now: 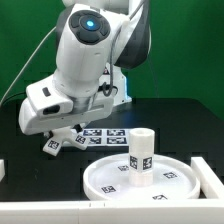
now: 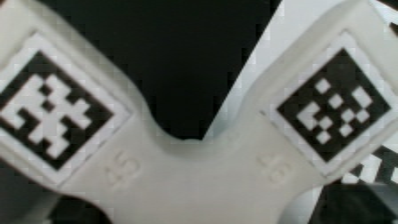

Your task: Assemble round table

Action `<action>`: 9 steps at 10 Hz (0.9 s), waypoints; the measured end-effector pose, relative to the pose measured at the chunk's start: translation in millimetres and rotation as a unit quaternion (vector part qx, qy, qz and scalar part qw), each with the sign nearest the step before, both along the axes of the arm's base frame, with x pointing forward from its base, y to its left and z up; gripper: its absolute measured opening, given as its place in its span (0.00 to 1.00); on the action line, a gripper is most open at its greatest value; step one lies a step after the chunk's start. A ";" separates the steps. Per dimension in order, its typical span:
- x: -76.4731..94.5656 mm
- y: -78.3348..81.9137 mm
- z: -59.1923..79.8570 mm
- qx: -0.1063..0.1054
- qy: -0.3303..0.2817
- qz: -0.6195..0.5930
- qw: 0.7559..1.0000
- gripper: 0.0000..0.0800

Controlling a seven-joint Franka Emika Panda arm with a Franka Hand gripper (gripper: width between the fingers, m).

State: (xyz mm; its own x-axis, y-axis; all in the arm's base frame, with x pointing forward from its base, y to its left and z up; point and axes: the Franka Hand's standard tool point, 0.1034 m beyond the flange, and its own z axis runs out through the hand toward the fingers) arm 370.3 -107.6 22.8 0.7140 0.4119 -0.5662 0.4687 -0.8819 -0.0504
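White glossy arm (image 1: 82, 62) (round blue light (image 1: 90, 24) glowing); black cable (image 1: 25, 68) alongside.

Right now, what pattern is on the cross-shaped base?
The cross-shaped base is white with black-and-white square tags; clearest in wrist view.

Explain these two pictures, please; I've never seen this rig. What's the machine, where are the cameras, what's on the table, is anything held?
The big white machine is one robot arm; its hand is bent low over the black table. The wide picture comes from a camera standing off the arm. The other comes from a camera on the wrist, looking closely at two tagged arms of the cross-shaped base. On the table lie the round disc, with the short leg standing upright on it, and the flat marker board, which is no furniture part. Whether the hand grips anything cannot be told here.
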 end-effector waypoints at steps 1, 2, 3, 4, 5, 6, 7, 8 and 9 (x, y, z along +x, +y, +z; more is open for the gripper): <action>0.0 0.0 0.0 0.000 0.000 0.000 1.000 0.58; 0.1 0.0 0.1 0.000 0.000 0.000 1.000 0.55; 0.1 0.0 0.1 0.000 0.000 0.000 1.000 0.55; 0.1 0.0 0.2 0.000 0.000 0.000 1.000 0.55; 0.5 1.0 1.2 0.001 0.000 -0.004 1.000 0.55; 5.1 9.8 12.2 0.018 -0.002 -0.045 0.999 0.55; 9.8 21.8 32.6 0.032 0.017 -0.075 0.997 0.55; 26.4 34.8 59.8 0.047 0.025 -0.084 0.995 0.55; 47.0 47.5 80.5 0.083 -0.012 -0.103 0.991 0.55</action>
State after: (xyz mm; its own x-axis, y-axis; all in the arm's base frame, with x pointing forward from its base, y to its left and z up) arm 417.4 -60.1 103.3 0.8050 0.3417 -0.4851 0.2818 -0.9396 -0.1942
